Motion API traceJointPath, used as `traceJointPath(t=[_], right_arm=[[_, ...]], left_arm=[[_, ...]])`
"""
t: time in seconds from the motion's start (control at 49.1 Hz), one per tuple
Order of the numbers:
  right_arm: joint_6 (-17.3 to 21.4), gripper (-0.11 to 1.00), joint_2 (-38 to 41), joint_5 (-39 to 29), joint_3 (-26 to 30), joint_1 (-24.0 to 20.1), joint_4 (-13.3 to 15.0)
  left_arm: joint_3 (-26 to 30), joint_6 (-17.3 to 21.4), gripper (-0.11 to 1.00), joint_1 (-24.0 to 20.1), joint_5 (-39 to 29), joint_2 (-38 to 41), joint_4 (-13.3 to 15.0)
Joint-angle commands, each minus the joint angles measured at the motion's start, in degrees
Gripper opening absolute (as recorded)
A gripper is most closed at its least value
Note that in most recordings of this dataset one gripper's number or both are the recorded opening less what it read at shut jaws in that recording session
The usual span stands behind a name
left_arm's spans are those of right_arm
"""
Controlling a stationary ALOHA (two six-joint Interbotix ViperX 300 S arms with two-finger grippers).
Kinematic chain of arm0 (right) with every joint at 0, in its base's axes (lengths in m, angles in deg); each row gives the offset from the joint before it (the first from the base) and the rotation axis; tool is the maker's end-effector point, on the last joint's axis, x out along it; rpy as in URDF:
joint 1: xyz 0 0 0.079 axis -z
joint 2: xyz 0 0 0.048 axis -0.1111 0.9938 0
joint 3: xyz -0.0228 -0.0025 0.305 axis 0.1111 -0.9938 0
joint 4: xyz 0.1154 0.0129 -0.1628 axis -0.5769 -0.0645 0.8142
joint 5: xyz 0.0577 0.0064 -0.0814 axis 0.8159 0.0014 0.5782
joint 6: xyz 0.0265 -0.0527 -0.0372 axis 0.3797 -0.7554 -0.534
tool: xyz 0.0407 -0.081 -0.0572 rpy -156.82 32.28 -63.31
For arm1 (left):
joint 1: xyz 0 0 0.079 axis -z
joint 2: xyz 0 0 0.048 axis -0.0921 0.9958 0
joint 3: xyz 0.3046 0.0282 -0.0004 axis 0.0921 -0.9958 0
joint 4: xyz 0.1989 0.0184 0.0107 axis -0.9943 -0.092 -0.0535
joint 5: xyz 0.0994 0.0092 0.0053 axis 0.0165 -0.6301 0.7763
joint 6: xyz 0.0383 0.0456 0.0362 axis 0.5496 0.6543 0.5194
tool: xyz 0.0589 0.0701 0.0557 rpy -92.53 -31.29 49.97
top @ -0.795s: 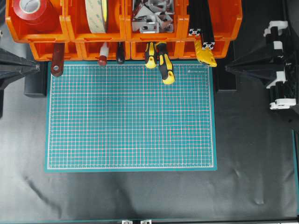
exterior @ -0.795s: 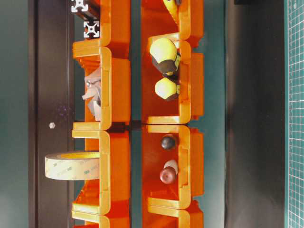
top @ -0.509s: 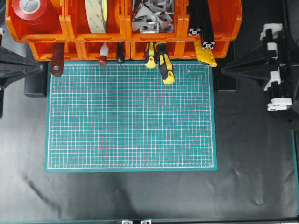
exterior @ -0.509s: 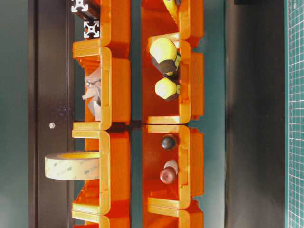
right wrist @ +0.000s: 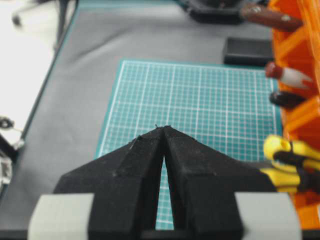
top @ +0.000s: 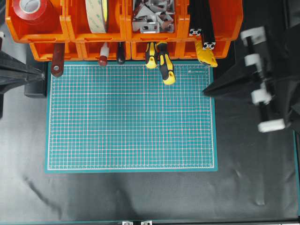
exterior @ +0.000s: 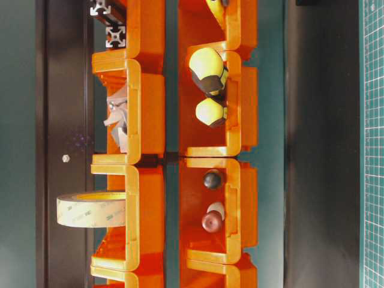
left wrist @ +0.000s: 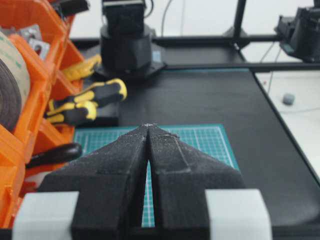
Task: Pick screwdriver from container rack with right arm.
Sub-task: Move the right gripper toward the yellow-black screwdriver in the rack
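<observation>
The screwdriver has a chunky yellow-and-black handle that sticks out of the orange container rack onto the green mat's far edge. Its shaft is hidden in the bin. A slimmer yellow-and-black tool lies just left of it. My right gripper is shut and empty over the mat's right edge, below and right of the handle. In the right wrist view my right gripper partly hides the screwdriver. My left gripper is shut and empty at the mat's far left corner. It also shows in the left wrist view, with the screwdriver far ahead.
The green mat lies in front of the rack. The bins hold red tape, a beige tape roll, metal brackets, black extrusions, a yellow tool and a red-handled tool.
My right arm has swung left and toward the near side, bringing its shut tip from beside the rack to the mat's right edge. The left arm has barely moved.
</observation>
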State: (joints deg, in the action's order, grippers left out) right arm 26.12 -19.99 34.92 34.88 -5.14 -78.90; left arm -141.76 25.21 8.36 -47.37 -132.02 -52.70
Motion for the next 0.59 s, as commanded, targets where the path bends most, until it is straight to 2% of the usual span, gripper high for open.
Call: traceJointPath(t=[0.0, 0.102, 0.204, 0.285, 0.346, 0.509, 0.571], right_arm=[[0.62, 0.01, 5.01, -7.56, 7.03, -2.11, 4.13], [1.85, 0.01, 9.58, -13.36, 10.55, -4.04, 8.53], [5.01, 0.01, 13.89, -18.54, 13.71, -6.59, 15.29], [8.96, 0.01, 17.14, -23.82, 15.73, -8.96, 23.20], [12.74, 0.01, 19.34, -29.09, 16.79, -11.16, 30.15], [23.99, 0.01, 25.22, -44.03, 16.79, -18.90, 50.10], [27.33, 0.01, 27.25, -48.52, 16.17, -21.27, 55.02]], left_arm=[[1.67, -0.18, 0.00, 0.26, 0.62, 0.88, -0.26], [1.67, -0.18, 0.00, 0.88, 0.97, 0.97, -0.26], [1.67, -0.18, 0.00, 1.67, 0.88, 0.70, -0.18], [1.67, -0.18, 0.00, 2.20, 0.70, 0.62, -0.18], [1.67, -0.18, 0.00, 2.37, 0.62, 0.70, -0.18], [1.67, -0.18, 0.00, 2.55, 0.62, 1.05, -0.18], [1.67, -0.18, 0.00, 2.55, 0.62, 1.05, -0.18]])
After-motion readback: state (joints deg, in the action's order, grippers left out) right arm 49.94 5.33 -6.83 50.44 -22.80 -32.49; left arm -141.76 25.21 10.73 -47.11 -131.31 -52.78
